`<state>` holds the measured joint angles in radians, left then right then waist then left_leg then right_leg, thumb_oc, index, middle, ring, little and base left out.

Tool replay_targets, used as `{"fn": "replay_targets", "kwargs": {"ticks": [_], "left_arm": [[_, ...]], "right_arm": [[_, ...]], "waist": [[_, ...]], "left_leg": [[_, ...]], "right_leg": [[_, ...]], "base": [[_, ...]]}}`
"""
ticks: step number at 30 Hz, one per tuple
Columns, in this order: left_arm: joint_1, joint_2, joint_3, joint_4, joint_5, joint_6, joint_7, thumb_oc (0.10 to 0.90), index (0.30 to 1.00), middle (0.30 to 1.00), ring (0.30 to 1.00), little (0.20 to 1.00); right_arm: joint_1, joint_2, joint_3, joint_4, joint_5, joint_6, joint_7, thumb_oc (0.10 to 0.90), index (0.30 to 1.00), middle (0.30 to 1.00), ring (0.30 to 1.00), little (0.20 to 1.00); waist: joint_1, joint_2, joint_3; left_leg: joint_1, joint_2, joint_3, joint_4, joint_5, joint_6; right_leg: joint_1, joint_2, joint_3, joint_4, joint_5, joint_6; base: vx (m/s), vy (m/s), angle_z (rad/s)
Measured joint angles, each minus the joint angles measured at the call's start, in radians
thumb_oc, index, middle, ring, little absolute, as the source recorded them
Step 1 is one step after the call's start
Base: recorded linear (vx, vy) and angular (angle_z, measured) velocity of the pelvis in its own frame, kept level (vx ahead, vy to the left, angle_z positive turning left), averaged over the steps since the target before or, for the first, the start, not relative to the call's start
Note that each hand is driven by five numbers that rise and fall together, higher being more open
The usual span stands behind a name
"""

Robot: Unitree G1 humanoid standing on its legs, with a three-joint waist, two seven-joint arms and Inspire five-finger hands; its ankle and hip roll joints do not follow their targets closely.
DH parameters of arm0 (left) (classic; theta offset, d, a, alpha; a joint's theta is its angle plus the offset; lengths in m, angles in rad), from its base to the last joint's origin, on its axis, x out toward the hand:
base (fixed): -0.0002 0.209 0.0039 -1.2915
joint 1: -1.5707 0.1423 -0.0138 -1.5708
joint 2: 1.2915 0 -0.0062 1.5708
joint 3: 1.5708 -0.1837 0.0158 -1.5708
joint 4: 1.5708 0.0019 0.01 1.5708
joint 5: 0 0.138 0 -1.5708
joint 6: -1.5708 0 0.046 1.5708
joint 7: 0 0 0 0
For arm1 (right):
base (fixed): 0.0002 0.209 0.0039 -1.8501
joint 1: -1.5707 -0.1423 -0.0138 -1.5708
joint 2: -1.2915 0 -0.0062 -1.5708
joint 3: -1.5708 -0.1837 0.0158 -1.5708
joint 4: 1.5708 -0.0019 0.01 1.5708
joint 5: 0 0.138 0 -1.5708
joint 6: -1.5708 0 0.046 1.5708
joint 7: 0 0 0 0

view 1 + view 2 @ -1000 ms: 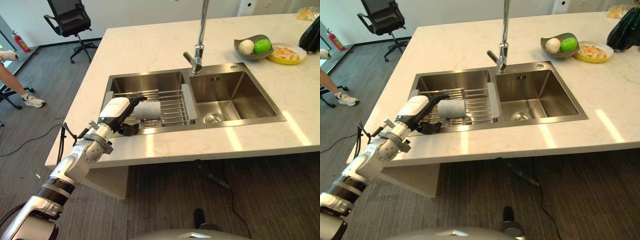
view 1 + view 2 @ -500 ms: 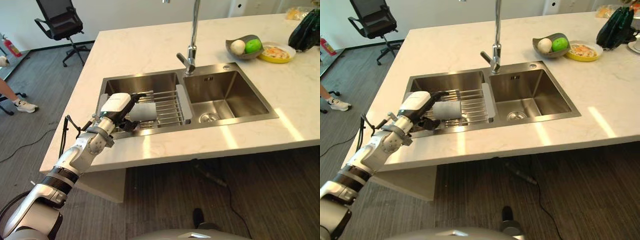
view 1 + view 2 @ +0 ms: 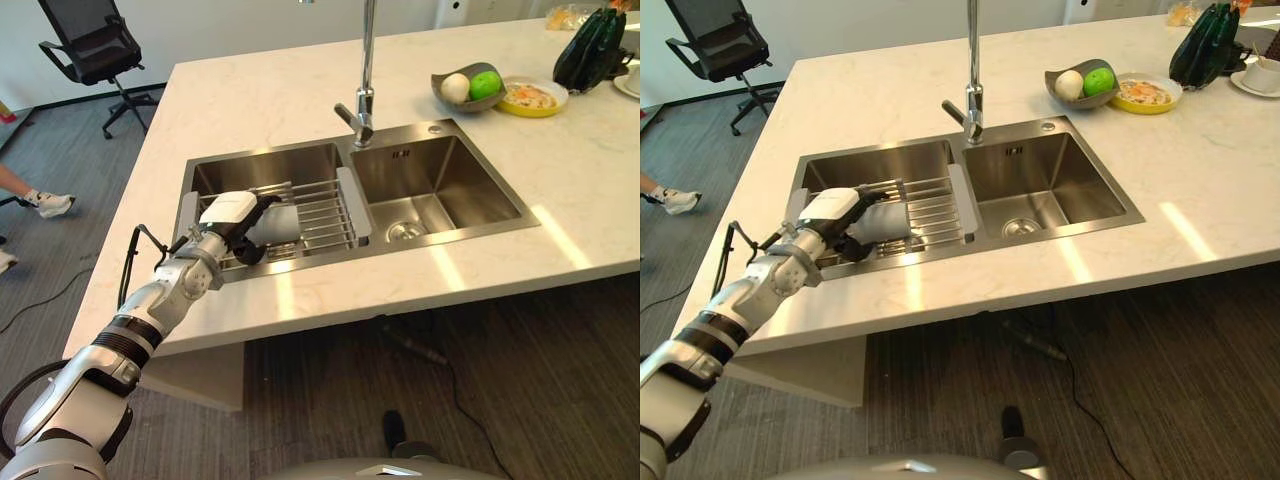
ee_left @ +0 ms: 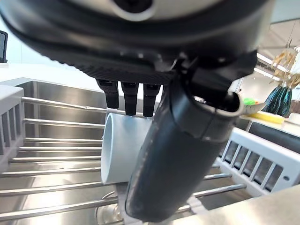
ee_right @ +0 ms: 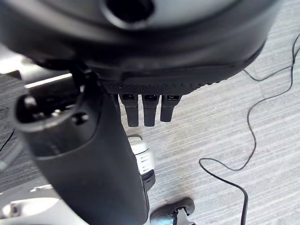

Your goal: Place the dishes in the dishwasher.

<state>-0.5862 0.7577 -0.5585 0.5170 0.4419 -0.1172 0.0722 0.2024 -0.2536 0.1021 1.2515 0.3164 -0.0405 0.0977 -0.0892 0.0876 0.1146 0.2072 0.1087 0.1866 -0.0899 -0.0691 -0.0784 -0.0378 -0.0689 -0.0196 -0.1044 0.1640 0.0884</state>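
Observation:
A pale grey-blue cup [image 3: 283, 221] lies on its side on the wire rack [image 3: 325, 205] over the left basin of the steel sink [image 3: 440, 185]. My left hand [image 3: 228, 212] is at the cup's open end. Its straight fingers [image 4: 129, 98] reach over the top of the cup [image 4: 117, 150], and the thumb [image 4: 173, 159] stands out in front of it. The hand is open and has no grip on the cup. My right hand [image 5: 140, 47] hangs open over the grey floor, fingers straight.
A tall faucet [image 3: 364, 75] rises between the two basins. At the counter's far right stand a grey bowl with two fruits [image 3: 468, 88], a yellow plate of food [image 3: 530, 97], a dark green vase [image 3: 590, 40] and a cup on a saucer [image 3: 1262, 75]. An office chair [image 3: 85, 45] and a person's shoe [image 3: 50, 203] are at the left.
The camera has moved, so the whole scene sits further left. My left hand stays at the cup on the rack, its fingers a little further over it.

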Motion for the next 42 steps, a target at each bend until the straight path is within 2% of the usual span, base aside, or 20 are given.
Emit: {"fn": "replay_targets", "kwargs": {"ticks": [8, 15, 20, 21, 22, 23, 28, 34, 38, 41, 42], "left_arm": [[-0.057, -0.02, -0.031, 0.102, -0.002, 0.029, -0.009, 0.8, 0.9, 0.9, 0.9, 0.9], [-0.142, -0.037, -0.103, 0.206, -0.001, 0.04, -0.015, 0.8, 0.9, 0.9, 0.9, 0.9], [-0.309, -0.087, -0.209, 0.405, -0.037, 0.052, -0.048, 0.8, 0.9, 0.9, 0.9, 0.9], [-0.34, -0.099, -0.222, 0.443, -0.045, 0.054, -0.06, 0.712, 0.768, 0.768, 0.768, 0.768], [-0.357, -0.105, -0.227, 0.471, -0.053, 0.056, -0.073, 0.532, 0.498, 0.498, 0.498, 0.498], [-0.39, -0.13, -0.243, 0.52, -0.069, 0.054, -0.08, 0.4, 0.3, 0.3, 0.3, 0.3], [-0.453, -0.149, -0.251, 0.588, -0.097, 0.068, -0.126, 0.4, 0.3, 0.3, 0.3, 0.3], [-0.454, -0.14, -0.262, 0.533, -0.096, 0.09, -0.136, 0.4, 0.3, 0.3, 0.3, 0.3], [-0.439, -0.083, -0.302, 0.32, -0.094, 0.069, -0.147, 0.4, 0.3, 0.3, 0.3, 0.3], [-0.39, -0.028, -0.292, 0.113, -0.074, 0.026, -0.117, 0.4, 0.3, 0.3, 0.3, 0.3], [-0.356, -0.02, -0.262, 0.057, -0.065, 0.011, -0.094, 0.4, 0.3, 0.3, 0.3, 0.3]], "right_arm": [[-0.015, -0.007, 0.0, -0.001, 0.0, 0.008, 0.0, 0.8, 0.9, 0.9, 0.9, 0.9], [-0.032, -0.023, 0.001, 0.001, 0.0, 0.015, 0.0, 0.8, 0.9, 0.9, 0.9, 0.9], [-0.062, -0.028, 0.021, 0.021, 0.001, 0.022, -0.001, 0.8, 0.9, 0.9, 0.9, 0.9], [-0.071, -0.028, 0.025, 0.028, 0.001, 0.025, -0.001, 0.8, 0.9, 0.9, 0.9, 0.9], [-0.078, -0.029, 0.03, 0.03, 0.001, 0.028, -0.001, 0.8, 0.9, 0.9, 0.9, 0.9], [-0.085, -0.029, 0.034, 0.038, 0.001, 0.03, -0.001, 0.8, 0.9, 0.9, 0.9, 0.9], [-0.103, -0.031, 0.058, 0.06, 0.002, 0.038, 0.002, 0.8, 0.9, 0.9, 0.9, 0.9], [-0.105, -0.029, 0.059, 0.071, 0.008, 0.038, 0.003, 0.8, 0.9, 0.9, 0.9, 0.9], [-0.104, -0.03, 0.056, 0.071, 0.009, 0.035, 0.003, 0.8, 0.9, 0.9, 0.9, 0.9], [-0.1, -0.033, 0.051, 0.057, 0.011, 0.031, 0.002, 0.8, 0.9, 0.9, 0.9, 0.9], [-0.098, -0.033, 0.048, 0.053, 0.012, 0.031, 0.002, 0.8, 0.9, 0.9, 0.9, 0.9]], "waist": [[-0.003, -0.001, 0.0], [-0.011, -0.011, 0.007], [-0.022, -0.013, 0.009], [-0.025, -0.012, 0.009], [-0.028, -0.012, 0.01], [-0.029, -0.011, 0.01], [-0.029, -0.007, 0.012], [-0.025, -0.006, 0.013], [-0.005, -0.008, 0.02], [0.006, -0.005, 0.024], [0.004, -0.003, 0.026]], "left_leg": [[-0.013, -0.004, 0.021, 0.0, 0.0, 0.0], [-0.019, -0.005, 0.026, 0.0, 0.0, 0.001], [-0.032, -0.007, 0.032, 0.0, 0.0, 0.001], [-0.033, -0.007, 0.033, 0.0, 0.0, 0.001], [-0.036, -0.007, 0.035, 0.0, 0.0, 0.001], [-0.037, -0.007, 0.037, 0.0, 0.0, 0.001], [-0.04, -0.007, 0.052, 0.0, 0.0, 0.001], [-0.04, -0.002, 0.051, 0.0, -0.001, 0.001], [-0.039, 0.0, 0.044, 0.0, 0.0, 0.001], [-0.031, 0.006, 0.036, 0.0, 0.0, 0.001], [-0.029, 0.009, 0.022, 0.0, 0.0, 0.001]], "right_leg": [[-0.024, 0.003, 0.022, 0.001, 0.01, -0.001], [-0.034, 0.003, 0.026, 0.0, 0.011, 0.001], [-0.05, 0.001, 0.027, 0.002, 0.014, 0.003], [-0.053, 0.002, 0.027, 0.004, 0.015, 0.003], [-0.056, 0.002, 0.028, 0.004, 0.015, 0.003], [-0.058, 0.002, 0.029, 0.004, 0.015, 0.003], [-0.07, 0.009, 0.046, 0.004, 0.018, 0.001], [-0.067, 0.01, 0.041, 0.004, 0.017, -0.001], [-0.059, 0.009, 0.026, 0.004, 0.017, -0.003], [-0.043, 0.009, 0.012, 0.004, 0.016, -0.01], [-0.037, 0.009, 0.004, 0.004, 0.013, -0.012]], "base": [[0.0, 0.006, -0.08], [0.0, 0.001, -0.01], [0.01, 0.0, -0.04], [0.0, -0.005, -0.03], [0.0, 0.001, -0.05], [0.0, -0.004, -0.06], [0.0, -0.006, -0.1], [0.01, -0.01, 0.02], [0.01, -0.028, 0.09], [0.01, -0.063, 0.11], [0.01, -0.044, 0.23]]}}
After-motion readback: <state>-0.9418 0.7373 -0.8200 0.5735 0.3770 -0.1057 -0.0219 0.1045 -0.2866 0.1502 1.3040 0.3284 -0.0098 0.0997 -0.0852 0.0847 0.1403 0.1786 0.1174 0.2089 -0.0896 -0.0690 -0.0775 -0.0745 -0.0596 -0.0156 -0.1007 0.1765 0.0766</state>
